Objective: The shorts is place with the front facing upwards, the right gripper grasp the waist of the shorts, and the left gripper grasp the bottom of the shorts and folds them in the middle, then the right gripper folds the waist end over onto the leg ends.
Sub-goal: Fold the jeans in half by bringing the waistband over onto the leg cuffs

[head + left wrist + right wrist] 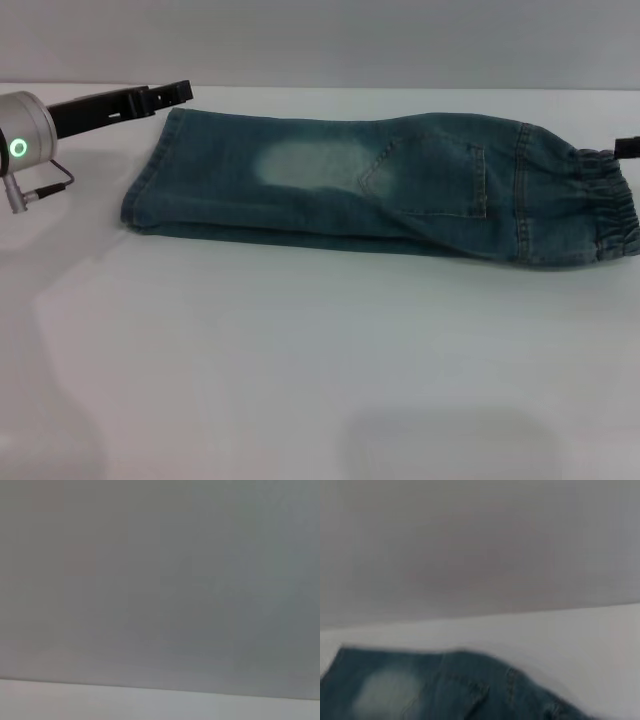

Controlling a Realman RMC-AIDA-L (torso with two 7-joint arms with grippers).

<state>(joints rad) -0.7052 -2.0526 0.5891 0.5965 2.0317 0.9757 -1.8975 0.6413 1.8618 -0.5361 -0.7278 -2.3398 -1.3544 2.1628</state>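
Already folded lengthwise, shorts [380, 180] flat on bench [300, 380]. Left pincer [172, 93] near hems [150, 170], empty; open or closed, cannot tell. Right pincer [627, 147] at waist, barely seen. Could slip, undoing fold.

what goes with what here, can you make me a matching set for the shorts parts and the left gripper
Things:
1. elastic waistband
2. leg ends
3. faded patch
4. left gripper

Descriptions:
A. pale area mid-leg
B. ruched, at the robot's right
C. black, beside the far corner of the hem
D. straight stitched edge at the robot's left

Pairs: 1-B, 2-D, 3-A, 4-C
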